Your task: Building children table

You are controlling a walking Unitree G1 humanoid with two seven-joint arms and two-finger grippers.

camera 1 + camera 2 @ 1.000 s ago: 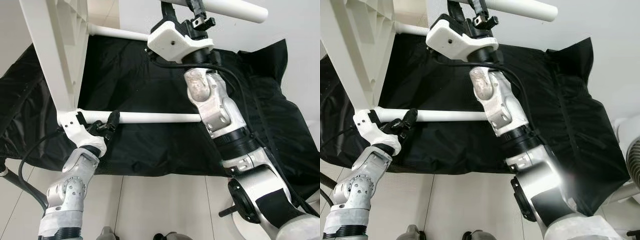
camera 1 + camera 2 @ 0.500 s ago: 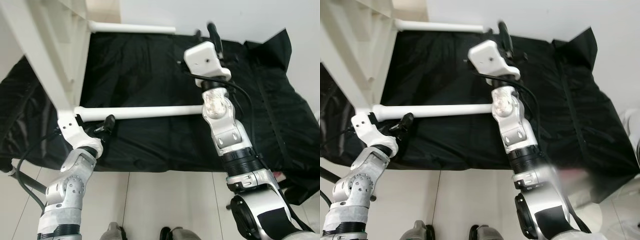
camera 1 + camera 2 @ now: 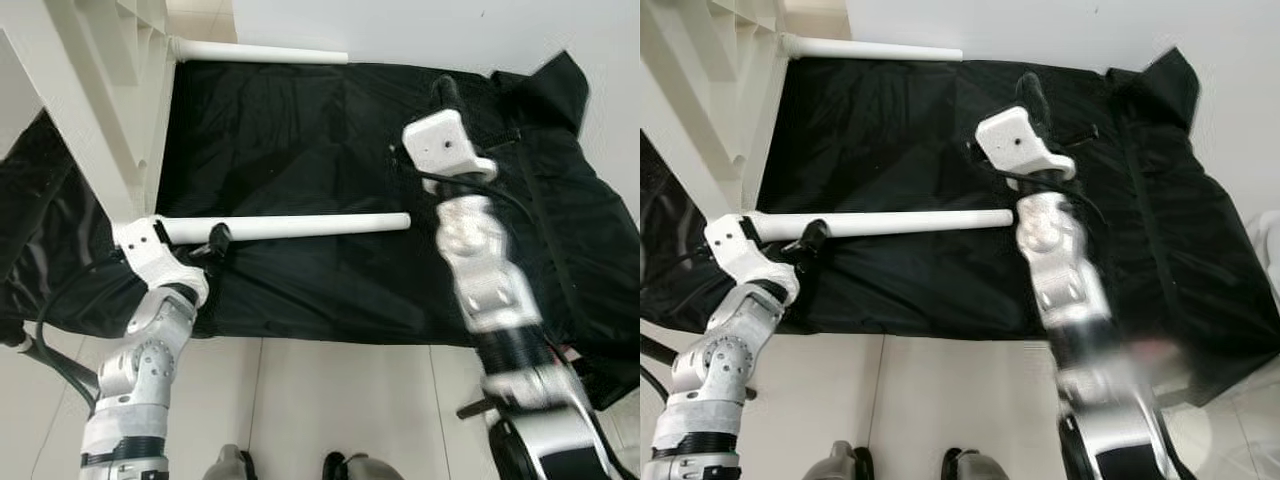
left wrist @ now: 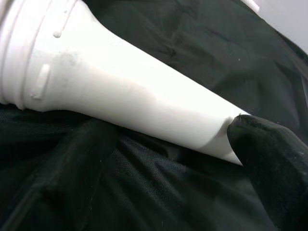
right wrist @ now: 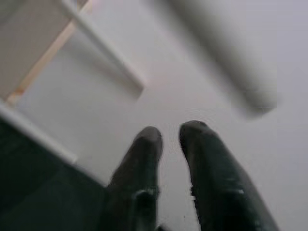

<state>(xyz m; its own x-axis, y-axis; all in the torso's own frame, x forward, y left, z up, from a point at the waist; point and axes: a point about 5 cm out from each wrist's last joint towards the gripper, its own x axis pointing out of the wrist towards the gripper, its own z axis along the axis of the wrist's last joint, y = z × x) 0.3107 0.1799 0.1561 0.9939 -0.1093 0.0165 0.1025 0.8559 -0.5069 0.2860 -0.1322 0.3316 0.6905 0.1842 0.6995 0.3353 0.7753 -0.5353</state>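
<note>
The white children's table top [image 3: 90, 110] stands on its edge at the left, legs pointing right. The near leg [image 3: 300, 226] runs level over the black cloth [image 3: 300, 150]; the far leg [image 3: 260, 52] lies along the wall. My left gripper [image 3: 215, 240] sits at the near leg's base. In the left wrist view its fingers [image 4: 269, 159] are spread wide, one on each side of the leg [image 4: 120, 91]. My right gripper [image 3: 445, 92] is raised over the cloth beyond the near leg's tip, its fingers [image 5: 144, 144] almost together on nothing.
The cloth covers the floor up to the white wall [image 3: 450, 30]. Pale floor tiles [image 3: 330, 400] lie in front of it, with my feet at the bottom edge. A black cable [image 3: 40, 340] loops at the left. A blurred white leg [image 5: 226, 62] passes near the right gripper.
My right gripper has let go of a raised white leg and dropped down and to the right, blurred with motion. The left gripper stays at the near leg's base. The camera shifted.
</note>
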